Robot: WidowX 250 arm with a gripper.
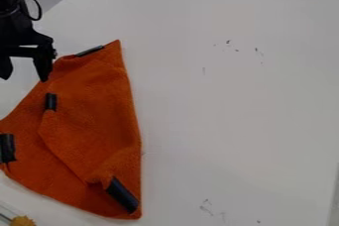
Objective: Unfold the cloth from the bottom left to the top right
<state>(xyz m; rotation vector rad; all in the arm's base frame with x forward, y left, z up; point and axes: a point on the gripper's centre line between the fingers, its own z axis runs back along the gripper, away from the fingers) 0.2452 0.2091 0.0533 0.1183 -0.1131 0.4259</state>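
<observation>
You've got your black robot arm (17,27) at the upper left, coming in by the edge of the view, a thin black cable (39,9) looping out from its side. Your black two-finger pincer (25,71) hangs below it with its tips pointing down, and it's spread: there's a wide gap between the two fingers, nothing pinched. The finger nearer the middle of the view is right at the upper left edge of your orange, soft-looking fabric cloth (99,116); whether they touch, you can't tell from here. And there's the cloth, lying on the left part of your white tabletop (232,121), partly folded over itself, a flap edge slanting down across it, one corner pointing up at the top. You can count four black strips on it: one on the top edge (89,50), one inside near the pincer (51,102), one at the left side (7,148), one slanting at the lower right (122,195). Down in the lower left corner you have a fuzzy yellow thing (22,221) beside a thin stick. Small dark marks (228,42) dot the tabletop, nothing you can read.
</observation>
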